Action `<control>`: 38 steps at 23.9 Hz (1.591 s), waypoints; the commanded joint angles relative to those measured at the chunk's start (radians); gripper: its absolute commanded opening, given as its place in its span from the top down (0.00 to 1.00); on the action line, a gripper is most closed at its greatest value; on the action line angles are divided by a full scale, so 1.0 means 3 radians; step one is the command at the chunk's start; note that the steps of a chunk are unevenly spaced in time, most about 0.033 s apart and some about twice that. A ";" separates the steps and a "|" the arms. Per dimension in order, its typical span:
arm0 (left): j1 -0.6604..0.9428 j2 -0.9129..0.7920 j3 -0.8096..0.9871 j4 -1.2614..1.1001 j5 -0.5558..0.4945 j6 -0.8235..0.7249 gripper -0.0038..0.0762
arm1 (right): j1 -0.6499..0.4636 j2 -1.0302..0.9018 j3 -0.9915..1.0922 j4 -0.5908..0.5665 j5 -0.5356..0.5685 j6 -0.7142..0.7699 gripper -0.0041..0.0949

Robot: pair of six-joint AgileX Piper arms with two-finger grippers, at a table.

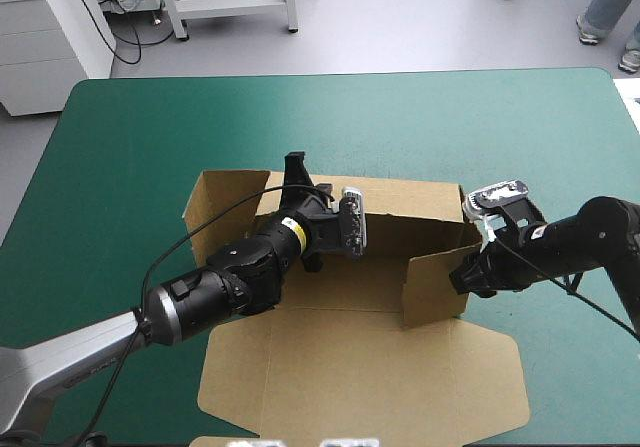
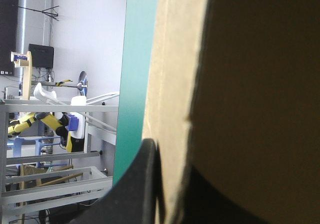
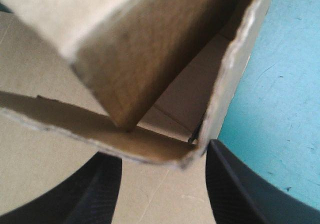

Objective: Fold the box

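Lid panel of the flat-cut brown cardboard box [image 1: 350, 367] lies spread on the teal-green table cover [image 1: 120, 167] nearest the robot. Its tuck flaps point out to either side, so only the tray part beyond it has taken shape. The box sits about mid-table, a little toward the near edge.

Just past the lid, at the tray's right side, the right gripper [image 1: 468, 272] with its broad black fin fingers is down at the corner where a short flap stands turned inward. Its wrist view shows the fingers [image 3: 240, 189] spread wide, one over the board and one over the cover. The raised corner sits between them but is not pinched. The gripper is released, and I judge it is set there to steady or nudge that end wall rather than carry it.

Farther in, the left gripper [image 1: 305, 177] reaches across the tray floor to the far wall, toward its left end. In its wrist view one black finger [image 2: 140, 184] lies against the board's outer face, with the cover showing beside it. The sheet fills the middle where the fingers would meet, and the other finger is lost in shadow behind it. That reads as clenched on the far wall of the box, probably to hold it upright while the ends are tucked.
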 commanded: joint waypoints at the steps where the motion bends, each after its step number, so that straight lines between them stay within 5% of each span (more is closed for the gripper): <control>1: -0.0006 -0.0055 0.0007 -0.0217 -0.0049 -0.0073 0.96 | -0.0032 -0.0074 -0.0026 0.0171 -0.0329 0.0108 0.48; 7: -0.0006 -0.0055 0.0007 -0.0217 -0.0210 -0.0073 0.96 | 0.0182 -0.0074 0.0093 -0.0016 -0.0727 0.0363 0.48; 17: -0.0006 -0.0055 0.0007 -0.0225 -0.0226 -0.0079 0.96 | 0.0892 -0.0067 0.0187 -0.1016 -0.1583 0.1697 0.49; 23: -0.0006 -0.0055 0.0012 -0.0257 -0.0226 -0.0079 0.96 | 0.1161 -0.0041 0.0187 -0.1697 -0.1734 0.2525 0.58; 27: -0.0006 -0.0055 0.0020 -0.0468 -0.0226 -0.0072 0.96 | 0.1161 -0.0040 0.0187 -0.1770 -0.1871 0.2669 0.58; 29: -0.0006 -0.0055 0.0020 -0.0481 -0.0226 -0.0072 0.96 | 0.1161 0.0001 0.0191 -0.1696 -0.1786 0.2678 0.67; 32: -0.0006 -0.0055 0.0020 -0.0481 -0.0227 -0.0082 0.96 | 0.1161 0.0019 0.0191 -0.1654 -0.1641 0.2679 0.97; 35: -0.0006 -0.0055 0.0020 -0.0481 -0.0227 -0.0055 0.96 | 0.1161 0.0021 0.0191 -0.1654 -0.1646 0.2679 0.97; 38: -0.0013 -0.0055 0.0020 -0.0481 -0.0227 0.0262 0.81 | 0.1161 0.0043 0.0185 -0.1654 -0.1794 0.2679 0.97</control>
